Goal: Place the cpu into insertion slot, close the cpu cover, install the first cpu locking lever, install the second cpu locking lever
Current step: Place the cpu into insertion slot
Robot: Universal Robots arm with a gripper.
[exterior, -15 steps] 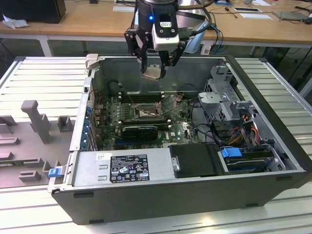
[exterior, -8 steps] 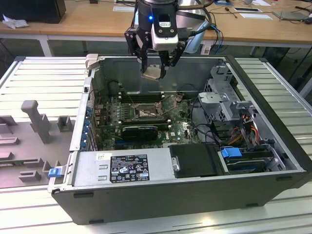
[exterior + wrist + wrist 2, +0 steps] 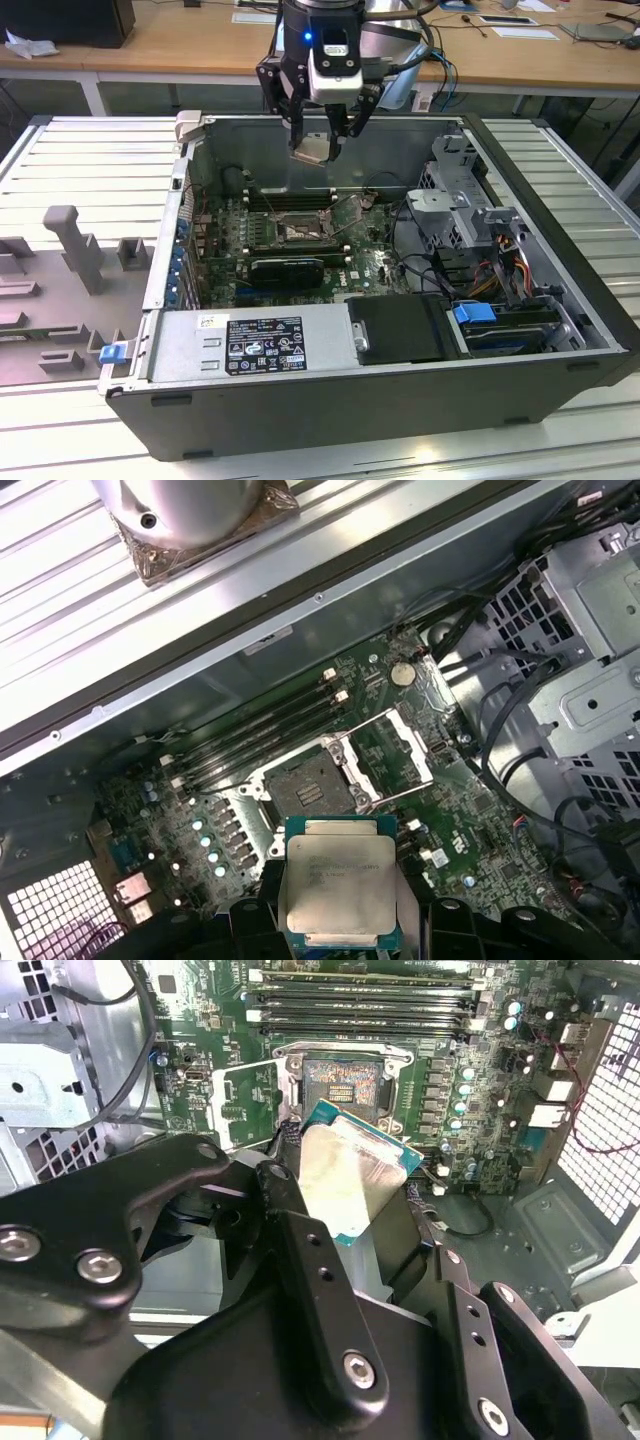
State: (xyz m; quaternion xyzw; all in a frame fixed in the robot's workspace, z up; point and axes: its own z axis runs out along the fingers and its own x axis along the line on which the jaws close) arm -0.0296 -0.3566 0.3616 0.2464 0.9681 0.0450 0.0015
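At the exterior view's left, a grey fixture (image 3: 70, 260) with moulded blocks lies on the ribbed metal surface (image 3: 90, 170), just beside the open case (image 3: 300, 420). A blue clip (image 3: 114, 352) sits at the case's near corner on that side. Along the case's near edge a grey box (image 3: 190, 350) carries a small white sticker (image 3: 213, 322) and a black label (image 3: 265, 345) crowded with white print and marks, none of which I can make out.

Over the middle of the case the gripper (image 3: 318, 140) hangs above the board (image 3: 225, 250). Its black fingers (image 3: 300, 1250) pinch the cpu (image 3: 312, 151) by opposite edges. In both wrist views the cpu (image 3: 340, 880) shows its pale silver face and green rim. Lines of fine print run across the face, too small to read. It is in the air, well apart from the slot (image 3: 305, 785).

The slot lies bare, its brownish pin field (image 3: 338, 1082) uncovered. The cover (image 3: 416, 742) is swung open just beside it, its window off the pins. Long memory slots (image 3: 290, 195) run between the slot and the far wall, and a black card (image 3: 285, 268) lies on the slot's near side.

Toward the exterior view's right stand a metal drive cage (image 3: 455, 200), a tangle of orange and black cables (image 3: 490, 272) and a blue tab (image 3: 475, 312).
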